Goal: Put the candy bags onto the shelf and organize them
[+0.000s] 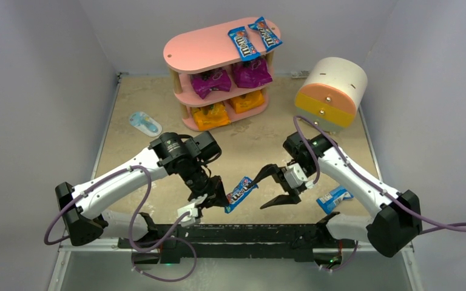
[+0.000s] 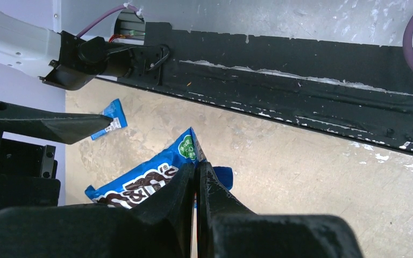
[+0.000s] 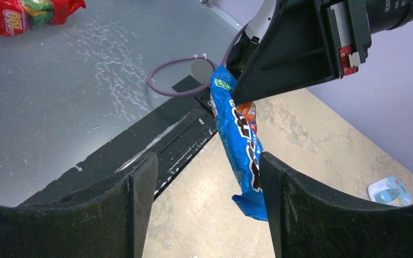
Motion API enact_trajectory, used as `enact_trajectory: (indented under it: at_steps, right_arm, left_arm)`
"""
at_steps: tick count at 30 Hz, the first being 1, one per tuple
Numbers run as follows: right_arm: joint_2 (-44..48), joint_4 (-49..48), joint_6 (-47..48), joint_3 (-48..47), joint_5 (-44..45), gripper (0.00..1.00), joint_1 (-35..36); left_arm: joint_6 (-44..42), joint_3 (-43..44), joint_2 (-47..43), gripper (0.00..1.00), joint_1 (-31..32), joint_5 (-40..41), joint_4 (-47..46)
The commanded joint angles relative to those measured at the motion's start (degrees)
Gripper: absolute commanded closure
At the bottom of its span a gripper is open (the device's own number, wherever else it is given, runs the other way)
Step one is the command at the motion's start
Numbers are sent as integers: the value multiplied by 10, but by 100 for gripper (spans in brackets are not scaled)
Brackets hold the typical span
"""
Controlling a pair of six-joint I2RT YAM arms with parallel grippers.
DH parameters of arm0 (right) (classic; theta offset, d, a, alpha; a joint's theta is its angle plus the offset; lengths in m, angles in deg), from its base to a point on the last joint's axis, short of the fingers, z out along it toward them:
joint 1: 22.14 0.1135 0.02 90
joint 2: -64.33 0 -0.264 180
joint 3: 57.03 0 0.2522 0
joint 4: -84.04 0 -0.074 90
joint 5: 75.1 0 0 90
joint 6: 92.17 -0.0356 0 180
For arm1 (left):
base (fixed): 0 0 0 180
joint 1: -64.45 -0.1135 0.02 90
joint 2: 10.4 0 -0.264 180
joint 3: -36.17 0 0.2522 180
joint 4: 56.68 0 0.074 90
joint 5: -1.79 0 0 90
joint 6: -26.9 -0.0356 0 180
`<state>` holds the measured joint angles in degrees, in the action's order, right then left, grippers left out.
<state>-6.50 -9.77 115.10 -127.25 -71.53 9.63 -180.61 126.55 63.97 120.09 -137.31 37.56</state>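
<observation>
Near the table's front edge, left claw tight on blue packet, right claw agape.

Mottled tan bench carries a pink three-tier oval shelf at the back, a white-orange-yellow cylindrical drawer unit beside it, a pale blue-and-white oval item on the left, and a slim blue candy packet on the right. The shelf's got two blue packets up top, purple bags in the middle, orange bags at the bottom.

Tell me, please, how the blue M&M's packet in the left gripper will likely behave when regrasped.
Probably floppy: the M&M's packet hangs curved from the pinch of the left gripper at one end. Likely light, since that pinch carries it. Its glossy film may slip.
</observation>
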Motion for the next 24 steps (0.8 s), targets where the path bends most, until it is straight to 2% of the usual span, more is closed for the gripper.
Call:
enact_trajectory:
  at_steps: [1, 10, 14, 22, 24]
  right_arm:
    - [-22, 39, 195, -21, -24, 30, 1]
    - [-56, 44, 200, -65, -15, 32, -1]
    - [-66, 44, 194, -75, -5, 46, -2]
    - [-83, 44, 184, -77, 14, 48, -8]
    - [-88, 44, 183, -79, 15, 51, -8]
  left_arm:
    - [-304, 20, 5, 100, 3, -38, 16]
    - [-334, 17, 2, 100, 3, -44, 16]
    - [-339, 14, -4, 100, 3, -42, 16]
    - [-348, 18, -9, 100, 3, -43, 15]
    - [-351, 17, -8, 100, 3, -44, 15]
